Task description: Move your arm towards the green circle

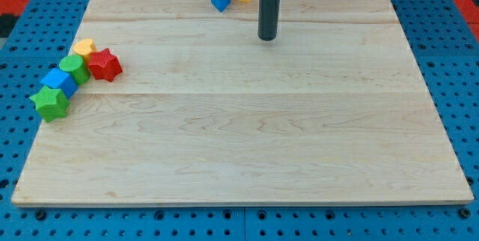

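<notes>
The green circle sits at the desk's left edge, wedged in a cluster between the red star, yellow block and blue cube. My tip stands upright near the view's top, well apart from it; there are no jaws.

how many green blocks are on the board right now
2, both near the view's left edge: the green circle within the cluster, the green star at its lower end. None seem hidden.
</notes>
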You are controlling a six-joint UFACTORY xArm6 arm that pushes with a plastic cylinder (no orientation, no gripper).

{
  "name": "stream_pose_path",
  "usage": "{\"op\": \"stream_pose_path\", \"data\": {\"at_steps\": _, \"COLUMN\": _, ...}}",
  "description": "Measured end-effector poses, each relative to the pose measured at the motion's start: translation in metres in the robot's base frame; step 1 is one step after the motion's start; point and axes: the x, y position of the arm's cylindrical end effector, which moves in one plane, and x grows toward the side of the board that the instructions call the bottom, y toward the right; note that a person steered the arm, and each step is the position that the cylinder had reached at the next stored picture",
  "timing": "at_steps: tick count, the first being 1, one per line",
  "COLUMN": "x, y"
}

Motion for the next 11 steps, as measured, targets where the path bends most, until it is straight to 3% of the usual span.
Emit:
{"op": "stream_pose_path", "data": {"at_steps": 3, "x": -0.042, "y": -0.073}}
{"op": "stream_pose_path", "data": {"at_steps": 8, "x": -0.035, "y": -0.330}}
{"op": "stream_pose_path", "data": {"at_steps": 11, "x": -0.001, "y": -0.349}}
